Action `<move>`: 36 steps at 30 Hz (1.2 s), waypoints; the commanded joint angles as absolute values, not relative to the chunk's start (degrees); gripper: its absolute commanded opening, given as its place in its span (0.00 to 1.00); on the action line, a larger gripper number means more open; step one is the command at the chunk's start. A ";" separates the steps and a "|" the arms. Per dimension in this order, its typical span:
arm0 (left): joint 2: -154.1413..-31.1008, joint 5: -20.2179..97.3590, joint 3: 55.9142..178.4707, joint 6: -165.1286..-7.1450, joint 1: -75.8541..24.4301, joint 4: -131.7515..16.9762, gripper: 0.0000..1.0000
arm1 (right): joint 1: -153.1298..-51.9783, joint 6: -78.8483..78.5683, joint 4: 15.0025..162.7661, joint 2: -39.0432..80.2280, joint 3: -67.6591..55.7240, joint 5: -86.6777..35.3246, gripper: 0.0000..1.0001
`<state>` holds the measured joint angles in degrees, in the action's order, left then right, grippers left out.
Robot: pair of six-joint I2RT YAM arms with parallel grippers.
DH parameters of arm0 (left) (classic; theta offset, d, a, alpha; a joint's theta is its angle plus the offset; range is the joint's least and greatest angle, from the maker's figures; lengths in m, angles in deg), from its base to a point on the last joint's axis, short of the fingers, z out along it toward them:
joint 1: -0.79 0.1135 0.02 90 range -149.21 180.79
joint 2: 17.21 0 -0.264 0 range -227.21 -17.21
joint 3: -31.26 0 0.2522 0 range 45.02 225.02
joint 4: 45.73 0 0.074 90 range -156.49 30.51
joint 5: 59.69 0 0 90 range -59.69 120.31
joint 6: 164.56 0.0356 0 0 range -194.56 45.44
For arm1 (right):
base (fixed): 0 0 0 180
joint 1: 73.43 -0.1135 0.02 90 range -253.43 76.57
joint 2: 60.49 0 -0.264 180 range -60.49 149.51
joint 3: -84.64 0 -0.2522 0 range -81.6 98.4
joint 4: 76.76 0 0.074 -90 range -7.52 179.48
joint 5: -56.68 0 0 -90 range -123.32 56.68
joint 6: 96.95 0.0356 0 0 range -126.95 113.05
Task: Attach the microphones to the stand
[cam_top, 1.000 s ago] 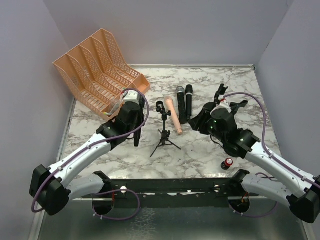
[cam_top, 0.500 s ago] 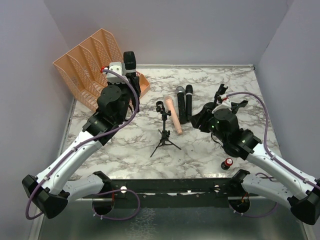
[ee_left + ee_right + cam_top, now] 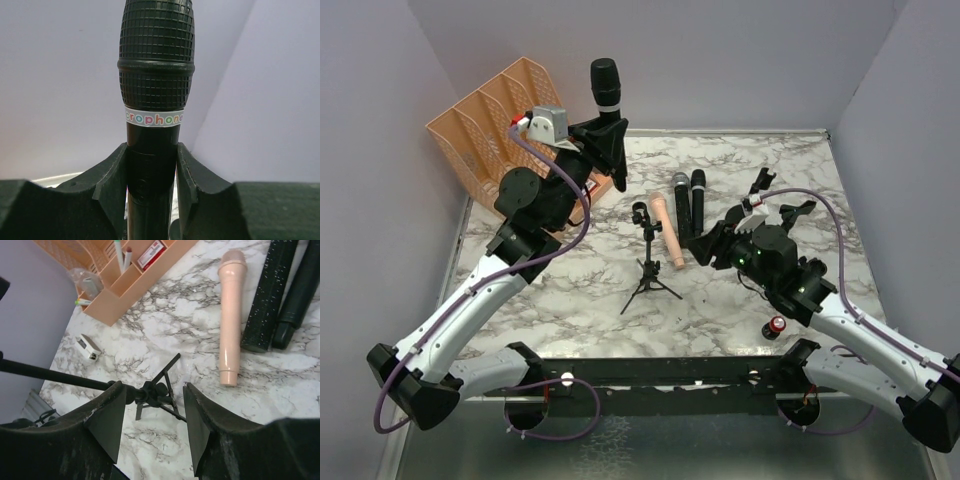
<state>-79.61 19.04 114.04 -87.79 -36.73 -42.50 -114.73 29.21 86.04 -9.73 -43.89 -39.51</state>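
Observation:
My left gripper is shut on an all-black microphone and holds it upright, high above the table's back left; the left wrist view shows its mesh head above my pads. The black tripod stand stands at the table's middle. My right gripper is open and empty just right of it; in the right wrist view the stand lies between the open jaws. A peach-pink microphone, a silver-headed one and another black one lie side by side behind the stand.
An orange file organizer stands at the back left, with pens and small items in its front tray. A small white object lies near it. A red-topped battery stands at the front right.
My left arm has lifted the black microphone from low beside the stand to high at the back, turning it upright. My right gripper has shifted slightly left toward the stand.

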 commanded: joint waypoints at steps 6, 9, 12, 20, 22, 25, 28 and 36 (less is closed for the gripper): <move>-82.48 30.10 110.71 -89.74 -36.65 -28.58 0.00 | -114.76 23.66 90.03 -11.37 -44.31 -33.12 0.54; -82.97 32.05 109.36 -91.34 -36.61 -26.15 0.00 | -114.74 23.69 89.57 -11.18 -44.07 -33.11 0.54; -82.76 32.57 107.27 -91.90 -36.65 -24.81 0.00 | -114.74 24.05 89.57 -11.23 -43.94 -35.24 0.54; -81.94 32.18 102.84 -92.84 -36.60 -21.37 0.00 | -114.74 24.23 91.20 -10.33 -43.23 -34.44 0.54; -81.67 31.94 102.41 -92.84 -36.65 -21.35 0.00 | -114.74 24.00 90.76 -9.70 -42.78 -34.64 0.54; -81.07 31.81 101.71 -93.20 -36.66 -21.37 0.00 | -114.74 23.96 90.45 -9.04 -42.60 -34.99 0.54; -80.36 31.80 100.43 -93.81 -36.65 -21.42 0.00 | -114.74 24.07 90.77 -8.81 -42.81 -35.04 0.54; -78.18 31.82 98.17 -94.18 -36.68 -21.61 0.00 | -114.74 23.99 90.99 -8.68 -43.40 -35.98 0.54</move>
